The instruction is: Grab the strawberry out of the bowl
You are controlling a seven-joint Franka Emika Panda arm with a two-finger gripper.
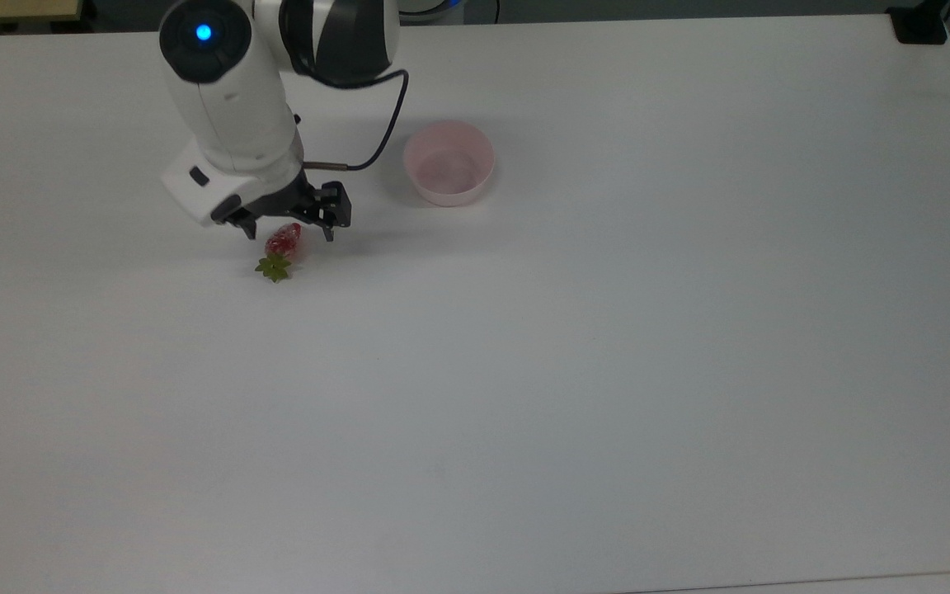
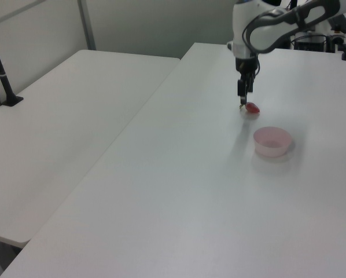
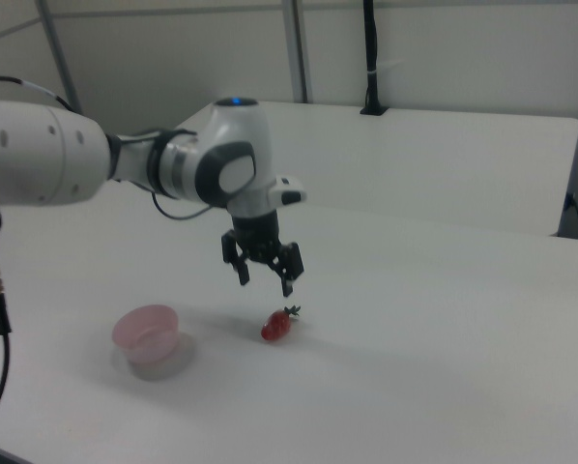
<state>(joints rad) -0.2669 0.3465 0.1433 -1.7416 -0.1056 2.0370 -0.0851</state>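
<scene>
- Top view: the gripper (image 1: 288,232) hangs over the white table (image 1: 607,371) with its fingers (image 1: 331,228) spread and holding nothing; the strawberry (image 1: 281,247) lies on the table just below them, red body toward the gripper, green cap toward the near edge; the pale pink bowl (image 1: 449,162) stands empty, well apart on the top view's right of the strawberry.
- Left view: the gripper (image 2: 243,97) points down just above the strawberry (image 2: 251,108); the bowl (image 2: 272,142) sits nearer the camera, apart from both.
- Right view: the gripper (image 3: 263,272) hovers clear of the table, fingers apart; the strawberry (image 3: 277,326) lies on its side beneath it, untouched; the bowl (image 3: 147,332) stands on the right view's left of the strawberry.
</scene>
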